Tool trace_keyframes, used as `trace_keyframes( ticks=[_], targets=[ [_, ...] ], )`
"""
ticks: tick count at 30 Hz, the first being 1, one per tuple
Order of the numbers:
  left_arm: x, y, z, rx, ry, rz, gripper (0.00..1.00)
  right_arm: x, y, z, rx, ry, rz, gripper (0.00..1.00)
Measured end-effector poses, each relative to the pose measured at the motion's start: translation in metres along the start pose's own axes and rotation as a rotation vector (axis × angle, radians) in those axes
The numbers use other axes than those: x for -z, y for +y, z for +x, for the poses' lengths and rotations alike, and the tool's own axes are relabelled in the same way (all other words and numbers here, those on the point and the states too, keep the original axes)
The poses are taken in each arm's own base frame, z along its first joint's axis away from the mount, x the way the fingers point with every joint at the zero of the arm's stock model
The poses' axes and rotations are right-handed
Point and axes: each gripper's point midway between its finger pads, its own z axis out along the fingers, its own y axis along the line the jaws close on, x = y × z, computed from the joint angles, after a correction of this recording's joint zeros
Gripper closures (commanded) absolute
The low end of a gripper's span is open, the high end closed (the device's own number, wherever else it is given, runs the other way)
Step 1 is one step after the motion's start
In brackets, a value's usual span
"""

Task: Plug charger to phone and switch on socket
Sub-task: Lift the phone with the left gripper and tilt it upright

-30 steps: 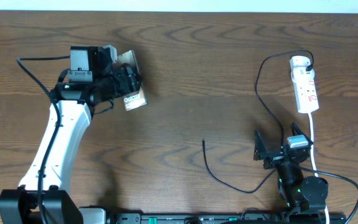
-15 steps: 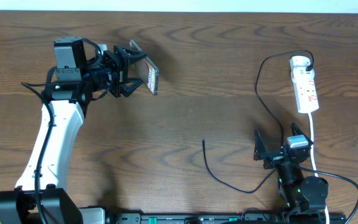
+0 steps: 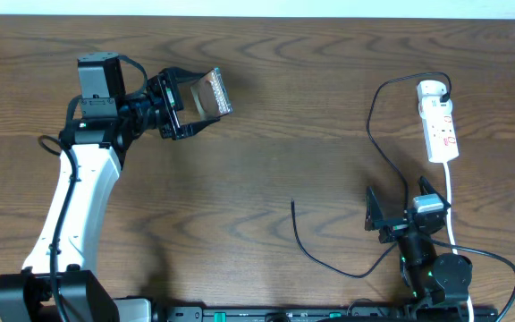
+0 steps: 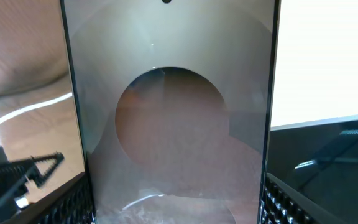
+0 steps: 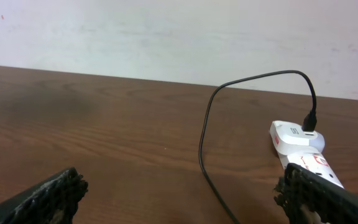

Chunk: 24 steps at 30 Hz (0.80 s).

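Task at an early stage: the left gripper [image 3: 181,106] pinches the phone [image 3: 211,94], apparently lifted above the table [image 3: 266,134], while the charger [image 3: 371,125], plugged into the socket [image 3: 438,121], leaves its connector tip [image 3: 293,204] loose mid-table and the right gripper [image 5: 179,198] rests spread and empty — connecting and switching remain.

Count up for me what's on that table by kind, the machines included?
2 robot arms: left arm, right arm
1 phone
1 charger cable
1 power strip
Total: 5
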Motion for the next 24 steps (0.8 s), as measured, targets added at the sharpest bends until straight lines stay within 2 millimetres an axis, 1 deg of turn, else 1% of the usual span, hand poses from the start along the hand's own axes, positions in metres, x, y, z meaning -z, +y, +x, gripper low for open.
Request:
trace_keyframes(
  ticks=[6, 9, 11, 13, 14, 19, 22, 24],
  targets=[
    [0.000, 0.000, 0.002, 0.055, 0.009, -0.002, 0.93, 0.000, 0.000, 0.000, 0.000, 0.000, 0.000, 0.01],
    [0.000, -0.002, 0.002, 0.039, 0.012, 0.004, 0.93, 0.000, 0.000, 0.000, 0.000, 0.000, 0.000, 0.01],
    [0.000, -0.004, 0.003, -0.014, 0.009, 0.014, 0.93, 0.000, 0.000, 0.000, 0.000, 0.000, 0.000, 0.01],
    [0.000, -0.007, -0.002, -0.122, -0.019, 0.028, 0.93, 0.000, 0.000, 0.000, 0.000, 0.000, 0.000, 0.01],
    [0.000, -0.008, -0.003, -0.137, -0.024, 0.030, 0.93, 0.000, 0.000, 0.000, 0.000, 0.000, 0.000, 0.01],
    [0.002, -0.017, -0.023, -0.558, -0.160, 0.045, 0.92, 0.000, 0.000, 0.000, 0.000, 0.000, 0.000, 0.01],
    [0.002, -0.016, -0.035, -0.749, -0.237, 0.011, 0.93, 0.000, 0.000, 0.000, 0.000, 0.000, 0.000, 0.01],
    [0.002, -0.011, -0.043, -0.860, -0.289, -0.033, 0.93, 0.000, 0.000, 0.000, 0.000, 0.000, 0.000, 0.01]
  ],
)
